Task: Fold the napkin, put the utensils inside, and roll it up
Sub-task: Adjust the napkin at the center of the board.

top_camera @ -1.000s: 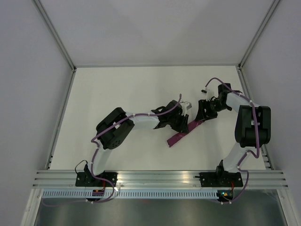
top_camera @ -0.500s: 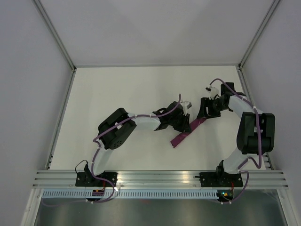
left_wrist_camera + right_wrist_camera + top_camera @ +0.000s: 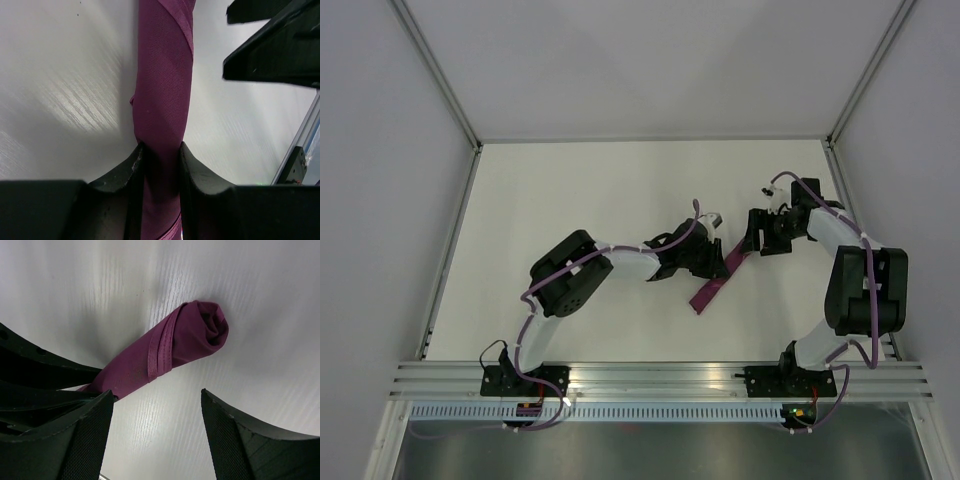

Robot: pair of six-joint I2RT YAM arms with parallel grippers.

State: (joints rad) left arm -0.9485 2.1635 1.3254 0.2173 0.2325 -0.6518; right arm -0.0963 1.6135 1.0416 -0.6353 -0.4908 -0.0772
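The plum-purple napkin [image 3: 717,286] lies on the white table as a tight slim roll, slanting from lower left to upper right. My left gripper [image 3: 717,266] is shut on the roll's middle; in the left wrist view both black fingers squeeze the cloth [image 3: 162,90] between them [image 3: 159,150]. My right gripper [image 3: 752,243] stands open just beyond the roll's upper end. In the right wrist view the roll's spiral end [image 3: 197,335] lies ahead of the wide-apart fingers [image 3: 157,405], touching neither. The utensils are hidden.
White table [image 3: 580,200] with grey walls on three sides and metal frame rails along its edges [image 3: 455,250]. An aluminium rail with the arm bases [image 3: 660,378] runs along the near edge. In the left wrist view the right gripper's black fingers [image 3: 275,55] show at upper right.
The right gripper has opened wider and drawn back off the roll's upper end. The left gripper has shifted slightly with the roll, which now lies a little steeper.
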